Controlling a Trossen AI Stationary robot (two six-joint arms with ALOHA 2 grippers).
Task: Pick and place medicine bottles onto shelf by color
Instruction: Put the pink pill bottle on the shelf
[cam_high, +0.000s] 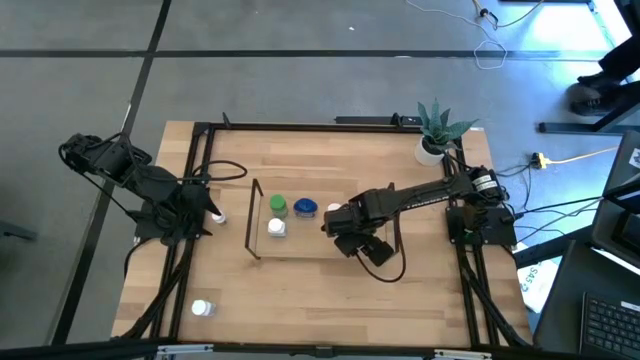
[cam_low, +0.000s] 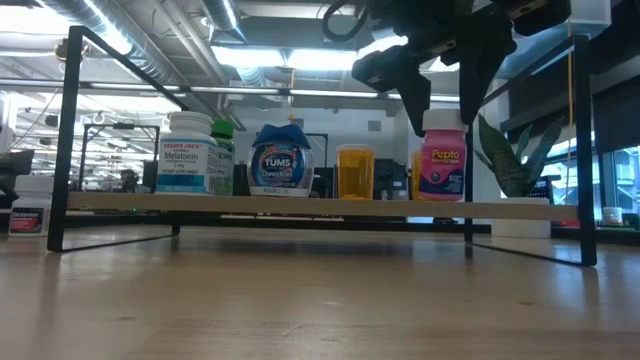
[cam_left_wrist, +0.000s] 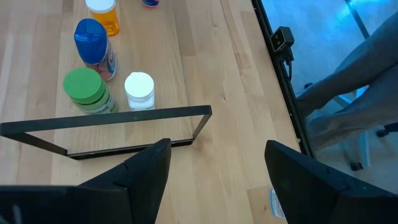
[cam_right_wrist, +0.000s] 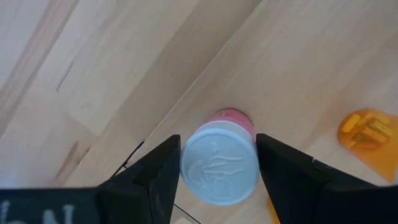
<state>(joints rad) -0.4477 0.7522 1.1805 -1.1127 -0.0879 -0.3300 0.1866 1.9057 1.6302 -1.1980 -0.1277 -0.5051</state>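
**Op:** Right gripper (cam_right_wrist: 214, 165): fingers (cam_right_wrist: 152, 180) sit either side of the white cap of the pink Pepto bottle (cam_right_wrist: 221, 163), close to it. I can't tell whether they're pinching or a hair off. Bottle stands upright on the thin dark wire shelf with the light wood deck (cam_high: 256, 215), right end.

**Eng:** Handling?

**Op:** My read: small rigid plastic, light, smooth sides. It won't crush, but it'll tip easily and could slip. The cap is ribbed-looking and wider, so I'd grip at the cap or just under it, fingers square across.

**Eng:** Neighbours?

**Op:** Translucent orange pill bottle (cam_low: 354, 171) just beside it, then the blue-capped Tums bottle (cam_low: 279, 160), the green-capped bottle (cam_high: 277, 206) and the white Melatonin bottle (cam_low: 187, 152) at the left end. Two more white-capped bottles stand on the worktop (cam_high: 300, 290), one near front left, one left of the shelf.

**Eng:** Left arm?

**Op:** Left gripper (cam_left_wrist: 211, 168) parked by the shelf's left end, fingers spread, holding nothing.
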